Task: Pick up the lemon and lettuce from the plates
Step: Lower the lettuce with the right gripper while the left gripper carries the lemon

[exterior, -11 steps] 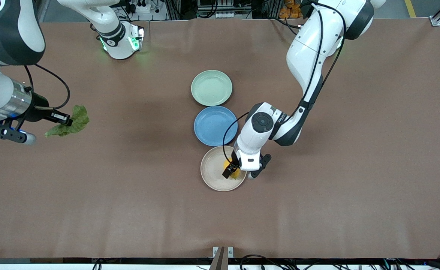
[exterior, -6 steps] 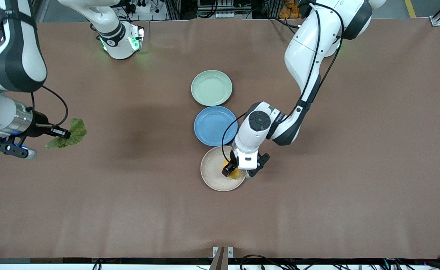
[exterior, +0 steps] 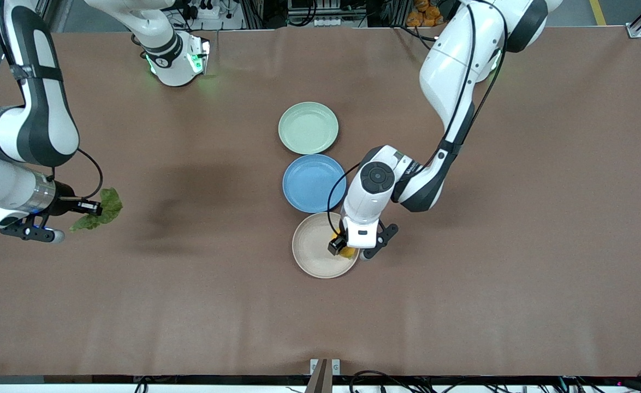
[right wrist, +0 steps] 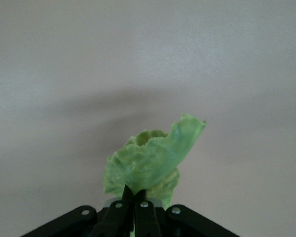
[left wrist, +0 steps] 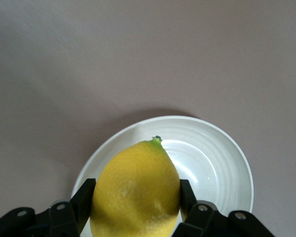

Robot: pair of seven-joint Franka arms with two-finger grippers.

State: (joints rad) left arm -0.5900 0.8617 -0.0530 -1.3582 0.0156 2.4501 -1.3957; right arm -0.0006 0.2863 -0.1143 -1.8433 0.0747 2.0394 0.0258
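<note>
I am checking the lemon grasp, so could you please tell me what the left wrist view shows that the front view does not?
Only the left wrist view shows most of the lemon, green tip included, clamped between both fingers above the beige plate. Only the front view shows the pale green plate, blue plate and the right gripper holding the lettuce over the table. Both share the left gripper shut on the lemon.

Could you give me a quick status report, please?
Left gripper shut on lemon over beige plate. Right gripper shut on lettuce over bare table. Nothing in the way.
</note>
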